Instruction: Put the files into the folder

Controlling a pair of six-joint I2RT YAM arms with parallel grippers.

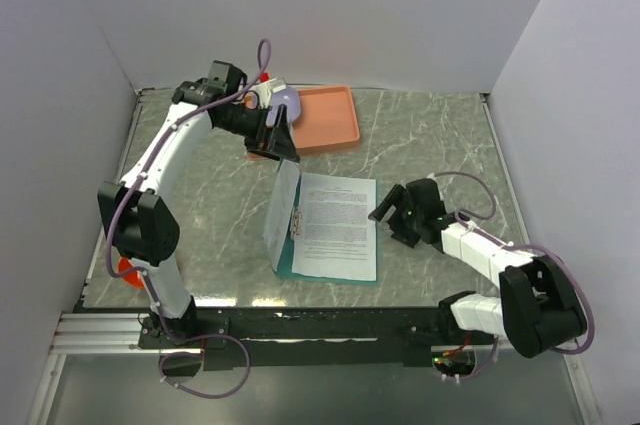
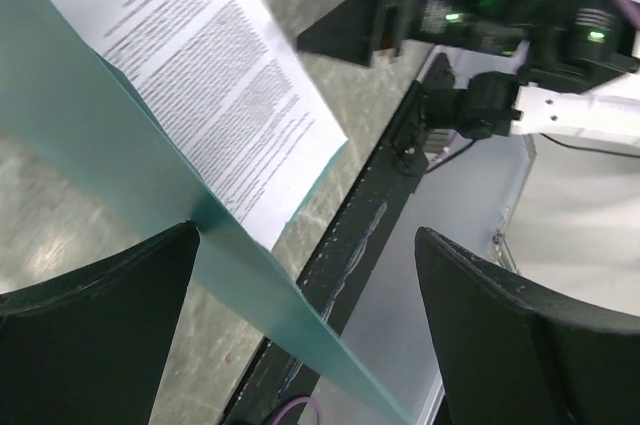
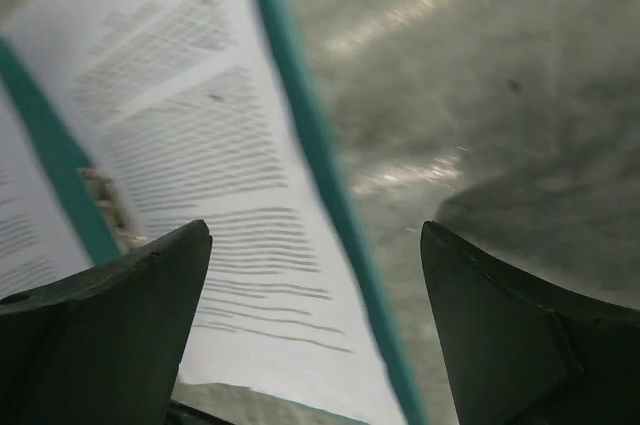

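The teal folder (image 1: 284,263) lies open on the table. Its right half is flat and bears a printed white sheet (image 1: 338,225). Its left cover (image 1: 281,207) stands raised. My left gripper (image 1: 281,137) is open at the top end of that cover. In the left wrist view the cover (image 2: 100,165) runs between the fingers (image 2: 110,315), resting against the left one, with the sheet (image 2: 200,75) beyond. My right gripper (image 1: 386,208) is open and empty, low over the folder's right edge (image 3: 300,95) and the sheet (image 3: 200,145). The fastener strip (image 3: 105,195) shows at the spine.
An orange-pink tray (image 1: 335,120) stands at the back behind the left gripper. Grey walls close in the table on the left, back and right. The black rail (image 1: 320,323) with the arm bases runs along the near edge.
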